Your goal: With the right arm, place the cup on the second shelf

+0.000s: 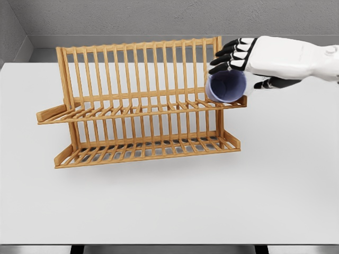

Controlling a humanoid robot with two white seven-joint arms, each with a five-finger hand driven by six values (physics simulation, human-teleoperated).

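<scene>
Behind the white table (169,206) we see grey walls. At the table's centre stands the wooden rack (140,106). Our right hand (265,58) grasps the blue cup (226,85), tipped sideways at the rack's upper shelf, right end.

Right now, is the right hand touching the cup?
Touching. The head view shows the right hand with its dark fingers wrapped over the rim of the cup, at the right end of the rack's upper shelf.
</scene>
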